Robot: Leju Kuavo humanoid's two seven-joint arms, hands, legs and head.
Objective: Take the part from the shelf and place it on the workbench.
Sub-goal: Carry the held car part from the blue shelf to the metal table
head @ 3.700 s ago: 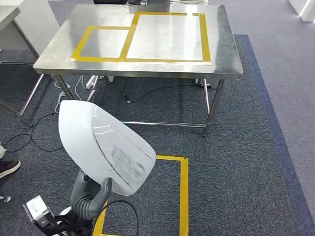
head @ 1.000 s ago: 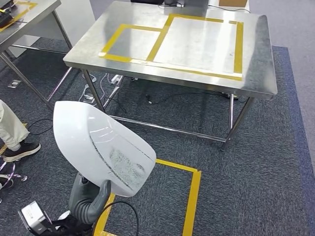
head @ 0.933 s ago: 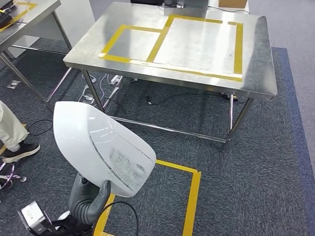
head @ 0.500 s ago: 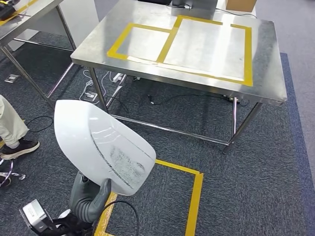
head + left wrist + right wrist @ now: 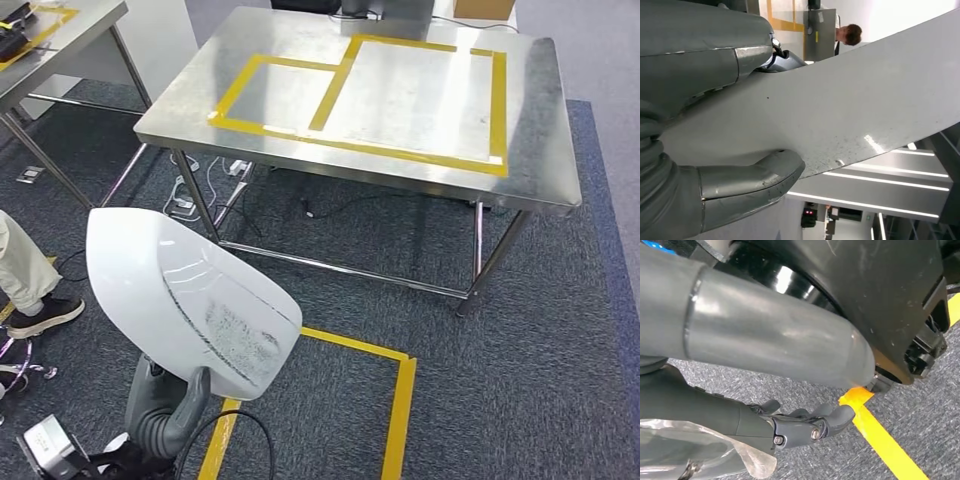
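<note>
A large white curved shell part (image 5: 189, 300) stands low at the left of the head view, over the dark carpet. My left hand (image 5: 162, 410) grips it from below. In the left wrist view the thick thumb (image 5: 753, 180) presses one face of the part (image 5: 851, 100) and the darker fingers lie on the other face. The steel workbench (image 5: 543, 130) stands ahead, apart from the part, with yellow tape rectangles (image 5: 423, 90) on its top. My right hand (image 5: 791, 425) hangs above the carpet with its fingers stretched out and nothing in them.
A second steel table (image 5: 45, 40) stands at the far left. A person's trouser leg and shoe (image 5: 30, 290) are at the left edge. Cables (image 5: 219, 180) lie under the workbench. A yellow tape square (image 5: 396, 400) marks the floor in front of me.
The whole picture has shifted, so the camera has moved relative to the workbench. The part now sits a little lower and further left in the picture, still held by my left hand.
</note>
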